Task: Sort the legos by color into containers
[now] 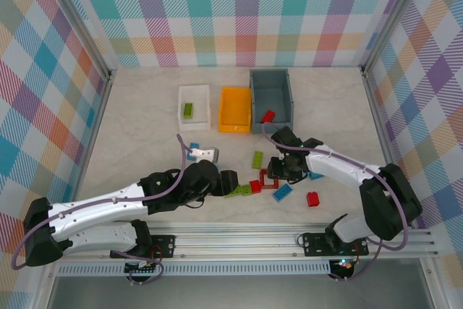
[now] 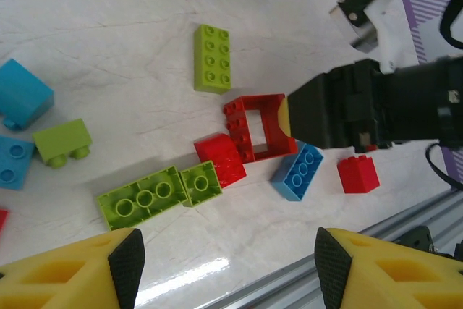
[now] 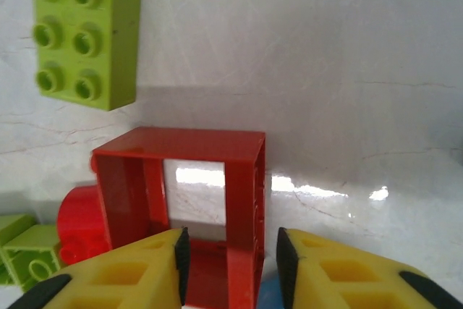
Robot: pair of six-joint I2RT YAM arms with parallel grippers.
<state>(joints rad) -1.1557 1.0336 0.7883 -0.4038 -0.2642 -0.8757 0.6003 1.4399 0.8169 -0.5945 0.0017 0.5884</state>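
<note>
Plastic, likely stiff and light: red square frame suits pinching 1 wall, which the half-open right end effector straddles, not yet clamped.

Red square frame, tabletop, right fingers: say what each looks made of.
Red square frame: glossy hard moulded plastic, with crisp edges and sheen. Tabletop: polished marble-look surface, grey veins and glare; possibly laminate. Right fingers: matte yellow plastic with hollow pockets, black inner pads, perhaps rubber.
</note>
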